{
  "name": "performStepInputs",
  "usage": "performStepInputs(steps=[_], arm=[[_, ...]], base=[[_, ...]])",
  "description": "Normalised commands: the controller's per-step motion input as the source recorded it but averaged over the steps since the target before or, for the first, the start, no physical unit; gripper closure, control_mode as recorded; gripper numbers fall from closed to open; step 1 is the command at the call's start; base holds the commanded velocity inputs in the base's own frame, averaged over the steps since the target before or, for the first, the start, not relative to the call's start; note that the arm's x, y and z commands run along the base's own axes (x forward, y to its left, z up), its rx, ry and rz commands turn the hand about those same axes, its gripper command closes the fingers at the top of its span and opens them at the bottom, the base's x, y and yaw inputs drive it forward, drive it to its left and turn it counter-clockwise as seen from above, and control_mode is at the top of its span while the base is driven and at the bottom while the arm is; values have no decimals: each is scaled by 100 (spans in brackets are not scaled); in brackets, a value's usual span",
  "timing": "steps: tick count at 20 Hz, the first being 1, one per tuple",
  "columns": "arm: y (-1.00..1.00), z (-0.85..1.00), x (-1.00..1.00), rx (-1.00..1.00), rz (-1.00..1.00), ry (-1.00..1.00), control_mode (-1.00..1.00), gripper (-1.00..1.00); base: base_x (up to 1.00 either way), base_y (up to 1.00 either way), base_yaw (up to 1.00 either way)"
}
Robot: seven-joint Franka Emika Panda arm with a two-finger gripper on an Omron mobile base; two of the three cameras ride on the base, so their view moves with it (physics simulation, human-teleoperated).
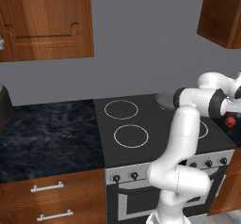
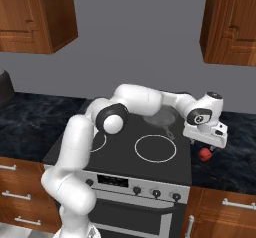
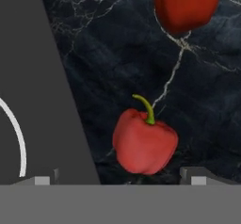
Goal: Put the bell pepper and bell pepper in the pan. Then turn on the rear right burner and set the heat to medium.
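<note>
Two red bell peppers lie on the dark marble counter right of the cooktop. In the hand view the near bell pepper (image 3: 145,145), with a green stem, sits between my open gripper's (image 3: 120,179) fingertips (image 3: 42,180); the other bell pepper (image 3: 187,5) lies further off. From the right base view the gripper (image 2: 207,144) hovers just above a pepper (image 2: 204,154). The grey pan (image 2: 162,117) rests at the cooktop's rear right, partly behind my arm, and covers the rear right burner. It also shows as a grey edge, the pan (image 1: 164,100), in the left base view.
The black cooktop (image 1: 141,119) has white burner rings, and a front right ring (image 2: 155,148) lies beside my hand. Knobs (image 2: 156,193) line the stove front. A big dark pot (image 1: 4,106) stands at the far left of the counter. Wooden cabinets (image 2: 230,27) hang overhead.
</note>
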Motion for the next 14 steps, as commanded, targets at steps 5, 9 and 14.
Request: performStepInputs(steps=[5,9,14], arm=[[-18,-23,8,0,0,0,-100,-100],[-18,-23,19,0,0,0,-100,-100],[-2,-14,2,0,0,0,-100,-100]], base=[[0,0,0],[0,0,0],[0,0,0]])
